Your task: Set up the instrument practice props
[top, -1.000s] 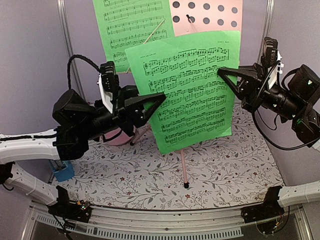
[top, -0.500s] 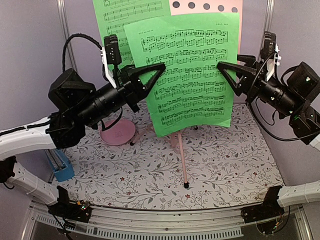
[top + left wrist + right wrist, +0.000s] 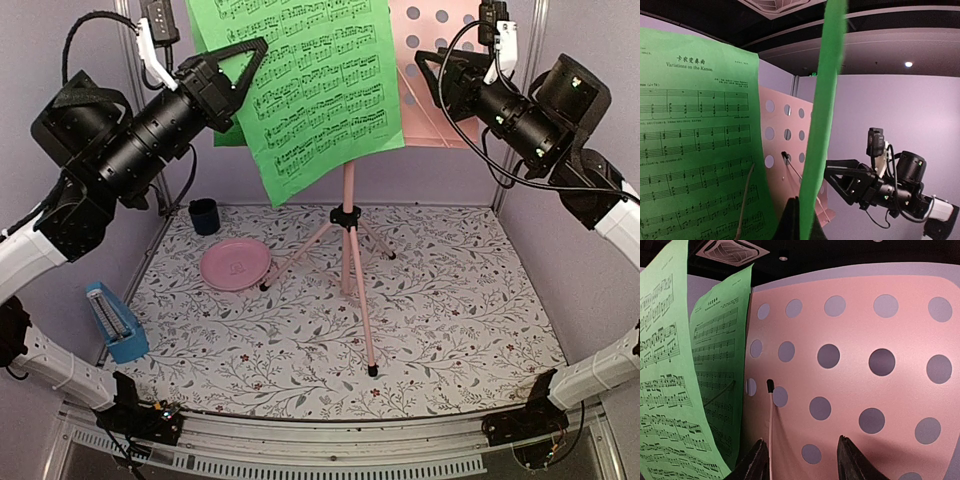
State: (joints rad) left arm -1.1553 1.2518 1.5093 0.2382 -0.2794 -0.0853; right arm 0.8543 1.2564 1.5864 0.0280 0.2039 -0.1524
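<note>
The pink tripod music stand (image 3: pixel 347 235) stands mid-table, its perforated desk (image 3: pixel 445 75) at the top. My left gripper (image 3: pixel 250 50) is shut on the left edge of a green sheet-music page (image 3: pixel 320 90), held tilted in front of the desk's left half. In the left wrist view this page (image 3: pixel 822 115) shows edge-on between my fingers (image 3: pixel 790 220). The second green page (image 3: pixel 695 150) lies against the desk (image 3: pixel 785 145). My right gripper (image 3: pixel 802 460) is open and empty, close in front of the desk (image 3: pixel 865 365); it also shows in the top view (image 3: pixel 425 65). The blue pyramid metronome (image 3: pixel 115 322) stands at the left edge.
A round pink disc (image 3: pixel 235 266) lies left of the stand's legs and a small dark blue cup (image 3: pixel 204 215) stands behind it. A thin wire page holder (image 3: pixel 771 425) sticks out from the desk. Grey walls enclose the flowered table (image 3: pixel 450 320).
Both arms have risen. My left gripper has carried the green page up and to the left, in front of the desk. My right gripper has moved up, apart from the page's right edge.
</note>
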